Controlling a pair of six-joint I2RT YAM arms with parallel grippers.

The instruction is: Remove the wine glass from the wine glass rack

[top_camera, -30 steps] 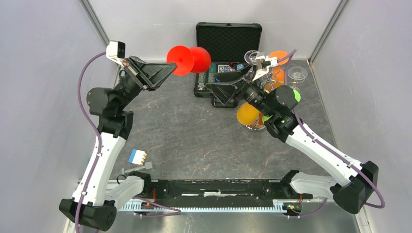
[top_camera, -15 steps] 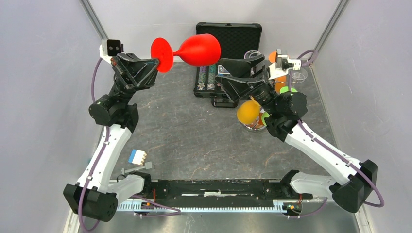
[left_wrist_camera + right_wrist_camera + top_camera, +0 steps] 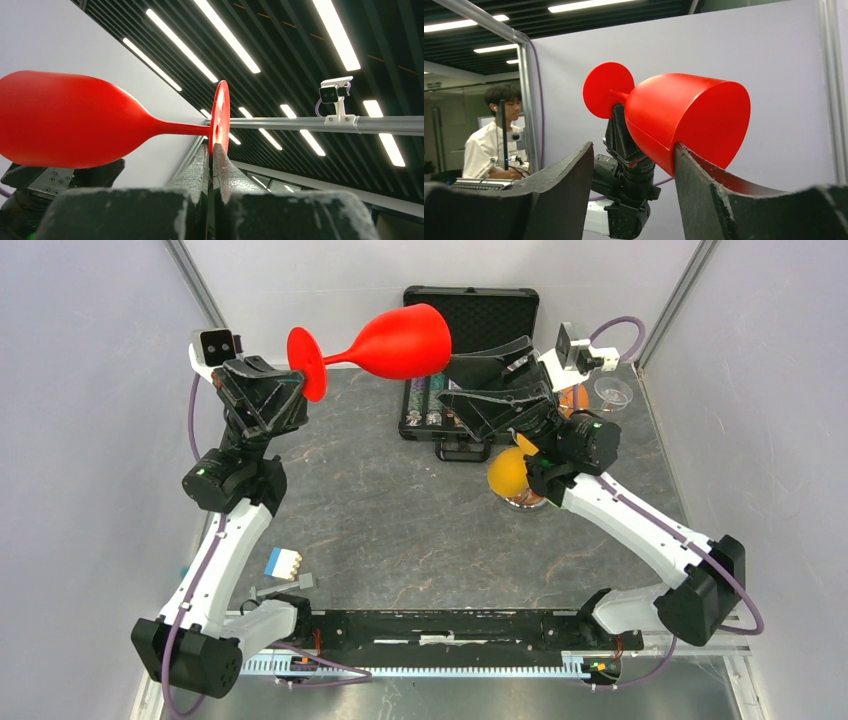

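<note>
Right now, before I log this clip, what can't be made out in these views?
Wine glass rack: top view, the right arm covers its post and hooks; only a bit of base shows.
Whether the right tool touches the red wine glass: right wrist view, one finger overlaps the bowl; too close to tell.
Table: out of frame in both wrist views, which point upward.

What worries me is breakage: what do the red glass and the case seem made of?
The red glass: probably plastic; opaque, smooth, softly glossy, not see-through. The case: hard black shell, likely plastic, lid lined with what looks like foam.
</note>
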